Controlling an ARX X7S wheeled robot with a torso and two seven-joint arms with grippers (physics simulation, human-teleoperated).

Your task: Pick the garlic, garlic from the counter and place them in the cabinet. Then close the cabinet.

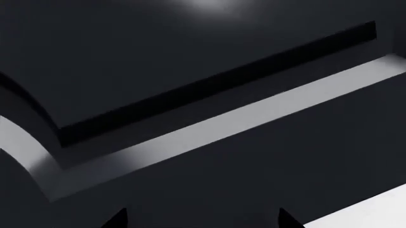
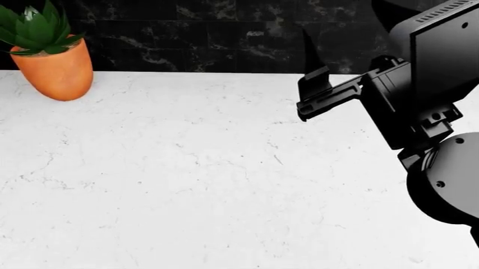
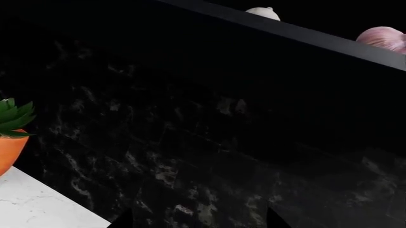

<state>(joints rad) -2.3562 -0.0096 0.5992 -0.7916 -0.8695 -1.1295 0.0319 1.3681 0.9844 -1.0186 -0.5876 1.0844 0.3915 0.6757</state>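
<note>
The white garlic [image 3: 263, 12] and the pinkish-purple garlic [image 3: 384, 38] show only in the right wrist view. They sit behind the dark lower edge of the cabinet [image 3: 298, 35], above the black wall tiles. My right gripper [image 3: 198, 219] is open and empty, pointing at the wall below that edge. In the head view it [image 2: 344, 31] is raised at the back right over the white counter [image 2: 187, 179]. My left gripper [image 1: 201, 221] is open and empty, close to a dark framed panel [image 1: 190, 57]. The head view does not show the left gripper.
An orange plant pot [image 2: 54, 67] with a green succulent stands at the counter's back left and shows in the right wrist view [image 3: 7, 147]. Black marbled wall tiles [image 2: 194, 33] run behind the counter. My right arm's bulky links [image 2: 441, 140] fill the right side.
</note>
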